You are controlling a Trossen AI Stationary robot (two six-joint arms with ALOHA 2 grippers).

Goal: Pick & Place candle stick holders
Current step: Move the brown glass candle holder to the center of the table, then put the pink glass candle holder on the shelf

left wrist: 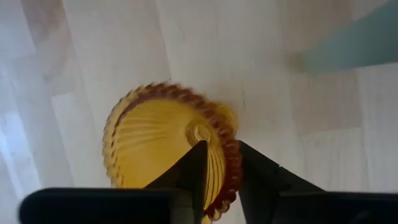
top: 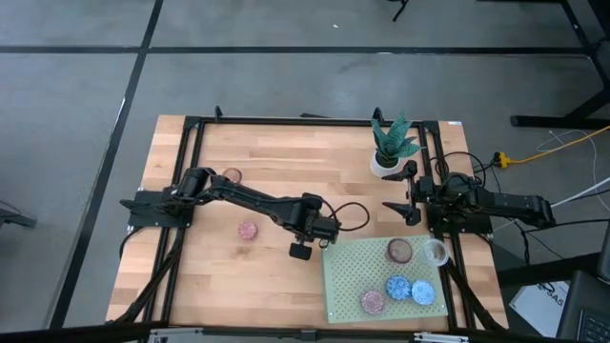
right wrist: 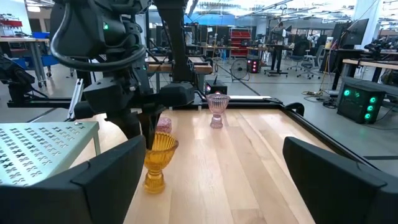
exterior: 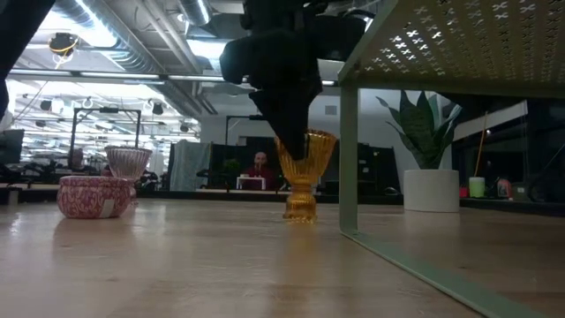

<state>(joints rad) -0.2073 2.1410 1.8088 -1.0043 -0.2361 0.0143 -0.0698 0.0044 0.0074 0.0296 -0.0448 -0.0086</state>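
left fingers straddling amber holder rim, five holders on rack

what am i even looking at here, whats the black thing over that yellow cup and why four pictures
This is a robot with two dark arms at a wooden table. One picture looks straight down, one looks level across the table top, and two come from cameras on the arms' wrists.

The black thing is the left end effector, that arm's pincer. It is at the rim of the ribbed amber glass candle holder, which stands on the table. The right end effector waits open and empty near a white pot with a green plant.

A pale green perforated rack carries a brown cup, a clear cup, two blue cups and a pink cup. Two pinkish holders stand on bare wood.
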